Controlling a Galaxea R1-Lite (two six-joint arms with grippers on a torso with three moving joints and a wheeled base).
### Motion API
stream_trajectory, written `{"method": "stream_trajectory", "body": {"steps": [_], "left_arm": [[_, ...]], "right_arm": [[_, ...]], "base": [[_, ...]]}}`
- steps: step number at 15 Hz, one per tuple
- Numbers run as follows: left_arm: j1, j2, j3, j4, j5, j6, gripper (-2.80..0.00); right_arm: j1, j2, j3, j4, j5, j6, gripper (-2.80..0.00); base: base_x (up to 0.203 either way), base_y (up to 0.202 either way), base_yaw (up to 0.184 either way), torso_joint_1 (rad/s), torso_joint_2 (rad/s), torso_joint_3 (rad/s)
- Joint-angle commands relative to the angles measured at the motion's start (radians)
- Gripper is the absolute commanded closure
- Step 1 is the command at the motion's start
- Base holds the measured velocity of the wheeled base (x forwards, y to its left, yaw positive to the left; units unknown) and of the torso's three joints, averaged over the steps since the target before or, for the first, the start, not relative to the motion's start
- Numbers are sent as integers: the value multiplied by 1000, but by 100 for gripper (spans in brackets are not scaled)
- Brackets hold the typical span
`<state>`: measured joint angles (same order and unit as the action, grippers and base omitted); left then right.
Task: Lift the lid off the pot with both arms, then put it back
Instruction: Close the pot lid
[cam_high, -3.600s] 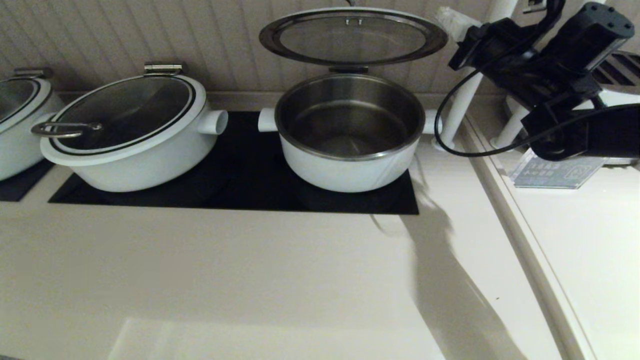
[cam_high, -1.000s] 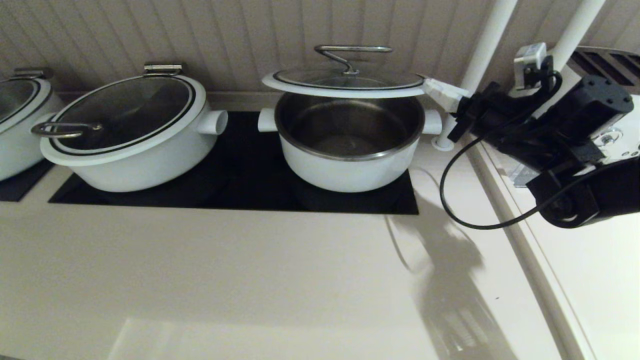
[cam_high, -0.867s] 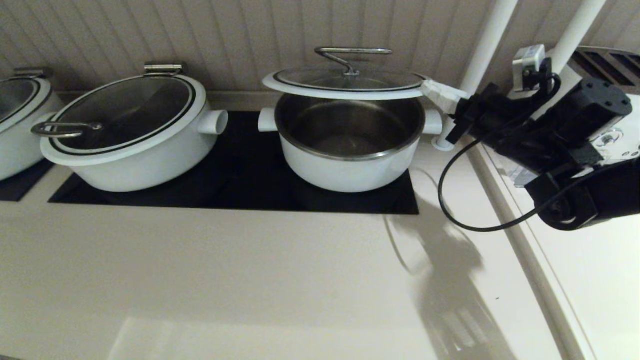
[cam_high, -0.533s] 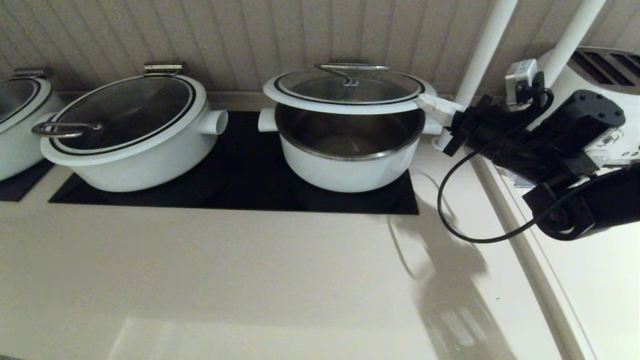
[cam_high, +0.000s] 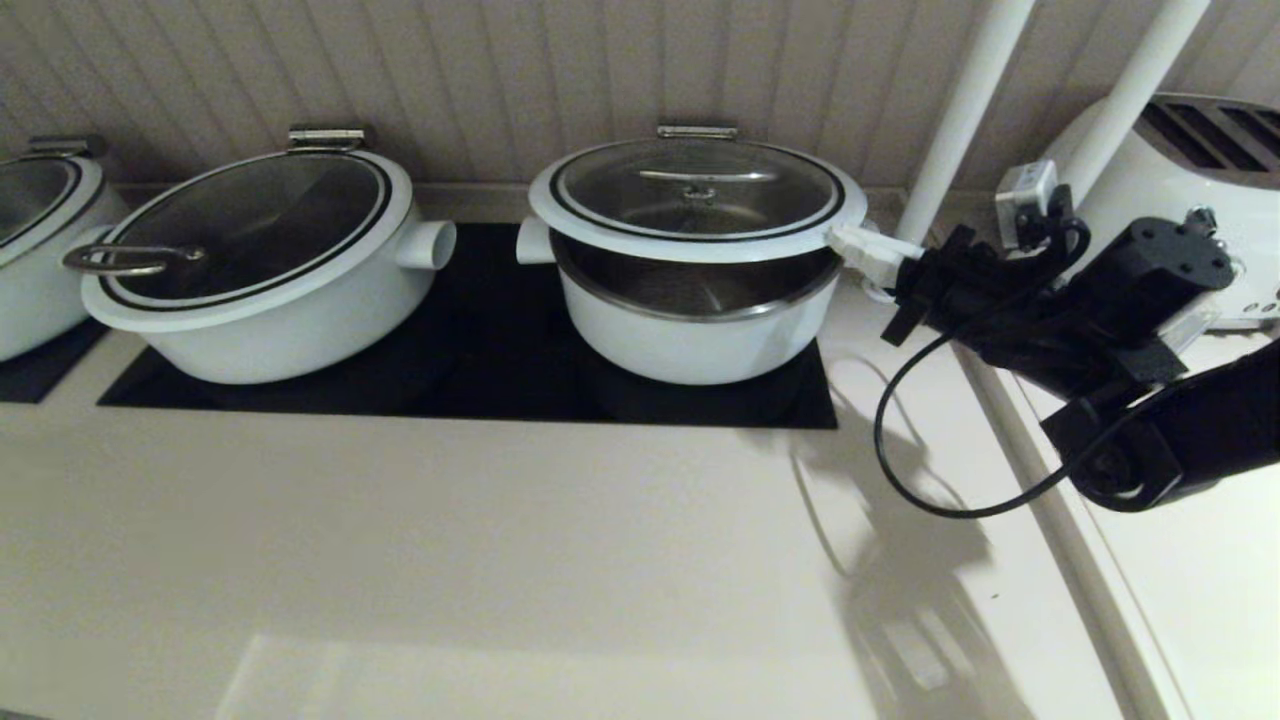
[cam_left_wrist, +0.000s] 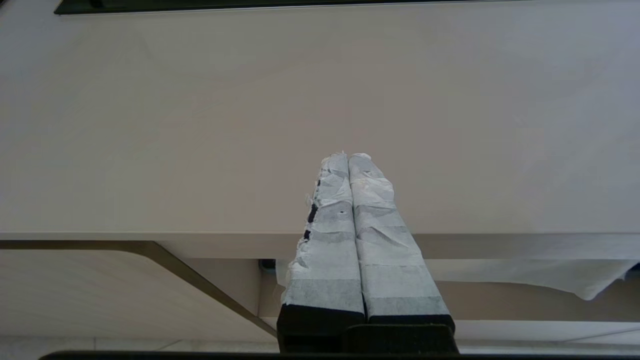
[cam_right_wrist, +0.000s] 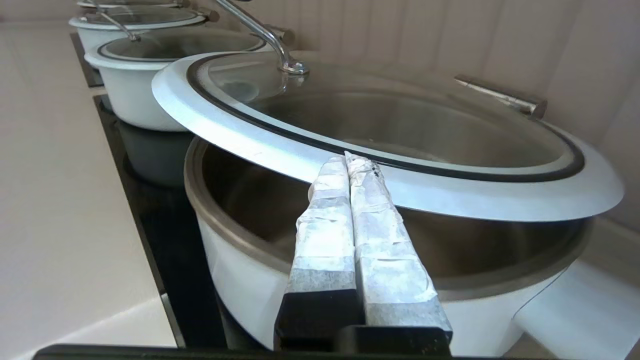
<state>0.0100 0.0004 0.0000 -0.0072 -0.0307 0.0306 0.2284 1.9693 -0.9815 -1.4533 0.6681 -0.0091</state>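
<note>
Lower and lower the lid (cam_high: 697, 195) is coming — from upright against the wall a few seconds back to nearly flat now, its front edge hanging just above the rim of the pot (cam_high: 697, 320) with a dark gap showing between them. At the back, its steel hinge (cam_high: 697, 131) is sitting close to the wall. The right gripper (cam_high: 868, 252) is reaching in from the right, taped fingers pressed together with nothing between them, their tips touching the lid's white rim at its right edge. Seen from the right wrist, those fingertips (cam_right_wrist: 345, 172) are meeting the rim's outer edge, the open steel interior showing below. The pot itself is sitting on the black cooktop (cam_high: 480, 380), beside a wider pot (cam_high: 270, 270) — lid closed. Meanwhile the left gripper (cam_left_wrist: 348, 159) is parked over the pale counter (cam_left_wrist: 200, 125), fingers together and empty.
</note>
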Motion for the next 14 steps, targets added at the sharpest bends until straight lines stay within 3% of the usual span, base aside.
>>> {"method": "stream_trajectory", "body": {"steps": [1, 14], "left_arm": [[1, 0, 0, 0, 0, 0, 0], [1, 0, 0, 0, 0, 0, 0]], "right_arm": [[0, 22, 6, -14, 4, 0, 0], [0, 134, -3, -45, 1, -12, 0]], "base": [[0, 0, 0, 0, 0, 0], [0, 0, 0, 0, 0, 0]]}}
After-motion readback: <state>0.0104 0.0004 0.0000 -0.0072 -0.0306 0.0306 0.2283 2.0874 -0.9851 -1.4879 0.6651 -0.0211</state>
